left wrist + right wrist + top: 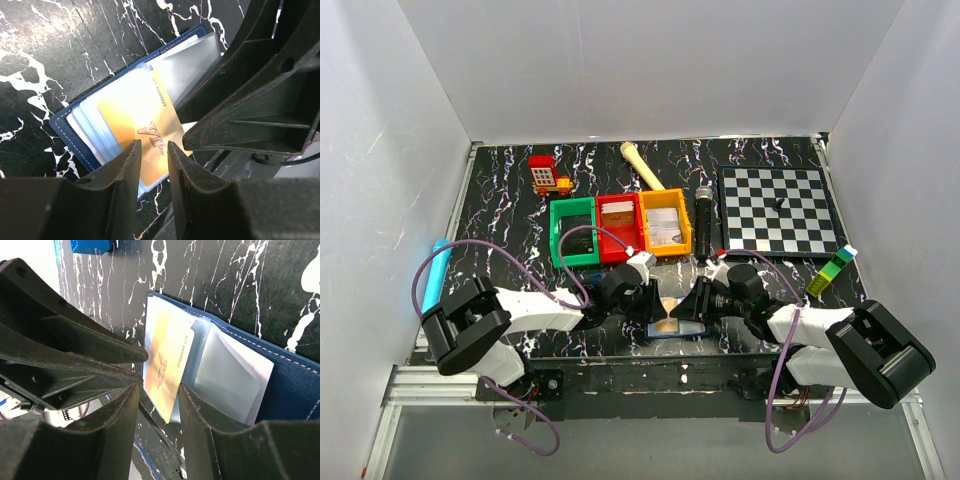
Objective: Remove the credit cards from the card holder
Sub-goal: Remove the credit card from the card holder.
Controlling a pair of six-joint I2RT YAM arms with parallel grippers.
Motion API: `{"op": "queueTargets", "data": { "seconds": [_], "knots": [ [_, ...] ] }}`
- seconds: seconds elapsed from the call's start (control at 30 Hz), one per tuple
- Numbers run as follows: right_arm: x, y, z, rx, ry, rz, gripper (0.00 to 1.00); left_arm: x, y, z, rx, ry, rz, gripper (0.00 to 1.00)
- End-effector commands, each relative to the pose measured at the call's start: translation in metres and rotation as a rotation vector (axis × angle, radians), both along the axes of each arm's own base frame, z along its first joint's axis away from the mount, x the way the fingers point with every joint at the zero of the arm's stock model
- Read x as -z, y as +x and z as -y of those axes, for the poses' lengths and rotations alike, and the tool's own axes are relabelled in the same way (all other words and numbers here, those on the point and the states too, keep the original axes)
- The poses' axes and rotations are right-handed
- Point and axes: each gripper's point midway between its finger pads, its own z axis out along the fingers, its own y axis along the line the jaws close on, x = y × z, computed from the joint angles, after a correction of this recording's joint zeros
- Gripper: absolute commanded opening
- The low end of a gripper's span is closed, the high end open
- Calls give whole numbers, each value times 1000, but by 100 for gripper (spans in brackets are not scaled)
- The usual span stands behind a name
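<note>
Left gripper (154,150): jaws a narrow slot apart, tips over the near end of the stiff, glossy gold-yellow plastic VIP card (135,112); nothing clearly pinched. Right gripper (159,395): jaws spread wider, straddling the same card's free corner from the opp. side, not clamped on it as far as I can see. The 2 tools meet nose to nose at the near centre of the black, white-veined marble-look table (35,45).

The small navy-blue folding card holder (61,126) lies open there, under and between the tools. The gold card sits part-way out of the left half, over a stack of clear, bluish plastic sleeves. A clear plastic sleeve (195,65) covers the right half.

Handling, my read:
- Cards are light, thin, stiff w/ slight flex, and slick.
- Pinch the flat faces at the exposed end and draw along the slot, not straight up.
- Holder is light and soft, so it will prob. slide or lift w/ the card unless 1 tool pins it.

Hard to make out:
- whether any fingertip actually touches the gold card
- how deep the card sits in its slot
- exact no. of plastic sleeves beneath it
- most of the holder in the top view, where the arms leave only a sliver showing
</note>
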Motion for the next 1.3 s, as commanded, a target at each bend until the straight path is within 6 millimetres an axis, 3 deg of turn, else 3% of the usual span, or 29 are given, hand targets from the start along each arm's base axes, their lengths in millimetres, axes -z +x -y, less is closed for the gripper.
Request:
{"op": "queueTargets", "data": {
  "seconds": [0.0,0.17,0.33,0.9,1.27],
  "knots": [
    [-11,3,-6,-16,36,46,45,-21,6,-4,-22,-16,62,28],
    [-10,3,-6,-16,33,43,45,-22,11,-14,-63,8,86,27],
    [-11,3,-7,-24,41,41,45,-4,11,-19,-70,86,54,20],
    [-14,4,-10,-30,59,41,45,25,6,-18,-49,135,-4,15],
    [1,6,-2,32,17,11,48,28,1,-29,-73,130,-7,14]
  ]
}}
